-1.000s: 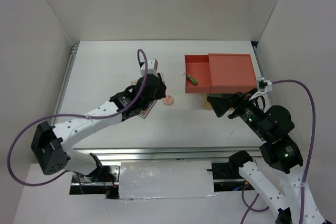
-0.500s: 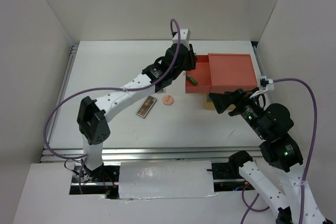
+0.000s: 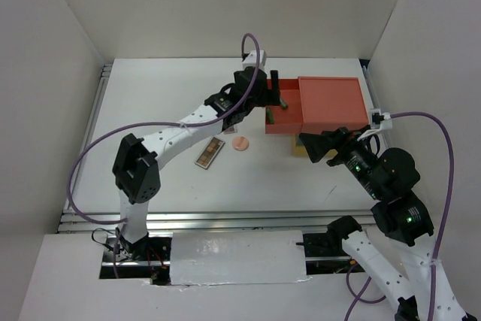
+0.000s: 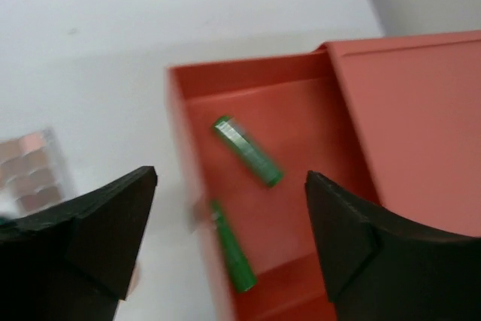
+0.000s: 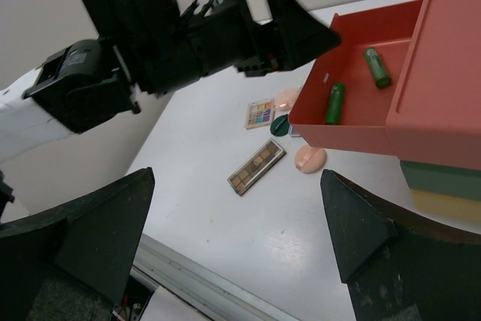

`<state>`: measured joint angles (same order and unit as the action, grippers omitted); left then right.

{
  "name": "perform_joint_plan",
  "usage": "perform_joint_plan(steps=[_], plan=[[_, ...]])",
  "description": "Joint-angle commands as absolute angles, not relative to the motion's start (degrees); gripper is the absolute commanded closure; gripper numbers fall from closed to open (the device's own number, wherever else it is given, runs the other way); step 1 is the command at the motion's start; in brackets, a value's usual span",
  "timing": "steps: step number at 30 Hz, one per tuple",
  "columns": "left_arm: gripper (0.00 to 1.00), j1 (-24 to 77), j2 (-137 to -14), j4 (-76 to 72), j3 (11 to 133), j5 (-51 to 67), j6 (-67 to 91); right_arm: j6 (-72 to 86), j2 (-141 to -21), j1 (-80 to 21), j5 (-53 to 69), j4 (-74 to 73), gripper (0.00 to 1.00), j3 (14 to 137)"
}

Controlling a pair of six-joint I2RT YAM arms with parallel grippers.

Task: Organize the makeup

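Jaws are spread wide on your left gripper (image 4: 231,178) and right gripper (image 5: 237,177). Two green tubes (image 4: 246,151) lie in the red drawer (image 4: 301,122).

- Nothing legible: no words, brand marks, numbers or signs can be read in any view.
- The two green tubes (image 4: 246,150) lying in the red drawer (image 4: 308,118) show plain colour only; the one toward 6 o'clock is blurred.
- The palettes (image 5: 257,167) on the table (image 5: 285,223), about 8 o'clock from the drawer, are too small to show any print.

Robot lab, white partition walls (image 3: 225,5), aluminium frame (image 3: 225,220)
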<state>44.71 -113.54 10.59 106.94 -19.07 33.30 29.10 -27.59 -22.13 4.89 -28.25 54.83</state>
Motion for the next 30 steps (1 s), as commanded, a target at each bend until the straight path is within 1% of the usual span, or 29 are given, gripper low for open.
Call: perform_joint_plan(steps=[1,2,3,4,5,8,10,12,13,14,16,22,30], plan=[[0.09,44.7,-103.5,7.3,99.5,-30.1,35.7,28.1,-28.0,-22.5,4.5,-26.5,0.0,55.4],[0.22,44.6,-102.6,8.3,98.0,-33.5,36.9,28.3,-28.0,-22.5,4.3,-26.5,0.0,55.3],[0.69,44.5,-101.8,9.1,95.7,-38.3,37.7,28.4,-27.8,-22.5,4.4,-26.2,0.0,55.0],[0.89,44.0,-102.2,10.3,95.4,-40.1,39.5,28.4,-27.8,-22.5,4.2,-26.0,0.0,54.9],[1.0,43.7,-103.3,14.3,95.6,-41.3,40.5,28.5,-27.9,-22.5,4.3,-25.8,0.0,54.8],[1.0,42.4,-109.8,21.6,100.1,-38.9,42.5,28.7,-28.4,-22.5,5.1,-25.1,0.0,54.8],[1.0,42.3,-113.1,21.4,101.6,-34.6,41.1,28.8,-28.7,-22.5,5.7,-25.0,0.0,54.8],[1.0,42.4,-113.6,15.2,100.0,-29.5,38.0,28.9,-28.8,-22.5,6.0,-24.9,0.0,54.7],[1.0,42.4,-113.6,12.6,99.2,-24.0,36.8,28.9,-28.7,-22.5,6.2,-24.9,0.0,54.7],[1.0,42.3,-113.5,6.7,98.4,-20.9,35.4,29.0,-28.7,-22.5,6.3,-24.8,0.0,54.6],[1.0,42.4,-113.0,2.8,96.6,-16.2,33.7,28.9,-28.6,-22.5,6.2,-25.0,0.0,54.3],[1.0,42.4,-113.8,-1.8,96.6,-12.8,32.3,28.5,-27.9,-22.5,5.4,-25.6,0.0,54.4],[1.0,42.5,-118.2,-4.1,100.6,-6.9,31.6,28.7,-28.2,-22.7,6.2,-25.0,0.0,54.0]])
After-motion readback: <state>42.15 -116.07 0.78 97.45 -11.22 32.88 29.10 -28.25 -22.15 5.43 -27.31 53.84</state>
